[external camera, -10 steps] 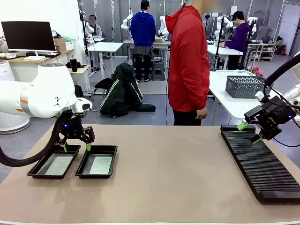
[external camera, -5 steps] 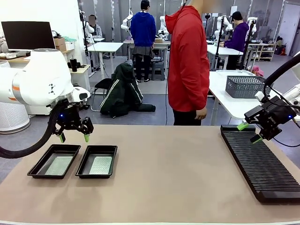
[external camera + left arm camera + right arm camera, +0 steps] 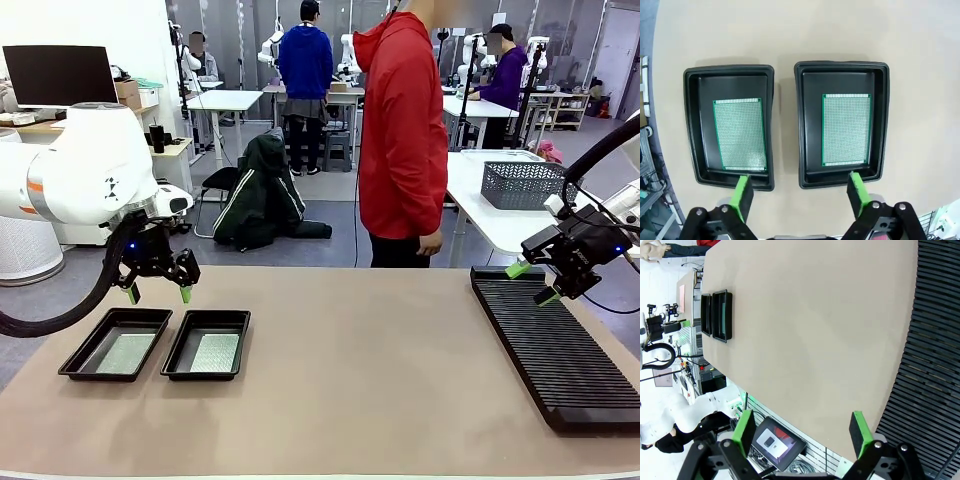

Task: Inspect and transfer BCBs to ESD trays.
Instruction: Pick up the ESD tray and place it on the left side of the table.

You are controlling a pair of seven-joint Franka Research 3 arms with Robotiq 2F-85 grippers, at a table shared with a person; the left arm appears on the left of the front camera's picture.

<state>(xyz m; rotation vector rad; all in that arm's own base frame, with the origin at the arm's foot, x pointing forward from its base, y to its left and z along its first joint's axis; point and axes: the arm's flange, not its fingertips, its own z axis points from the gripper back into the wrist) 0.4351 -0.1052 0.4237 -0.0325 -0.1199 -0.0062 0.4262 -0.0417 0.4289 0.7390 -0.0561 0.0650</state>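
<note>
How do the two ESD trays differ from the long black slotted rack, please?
The ESD trays are short shallow basins; the slotted rack is one long ribbed slab. Each tray holds a flat green PCB; the rack's slots stand bare. Trays sit under the left gripper, the rack under the right gripper. All are black.

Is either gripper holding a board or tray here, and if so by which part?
Nothing is held. The left gripper hangs open above the trays, the right gripper open over the rack.
</note>
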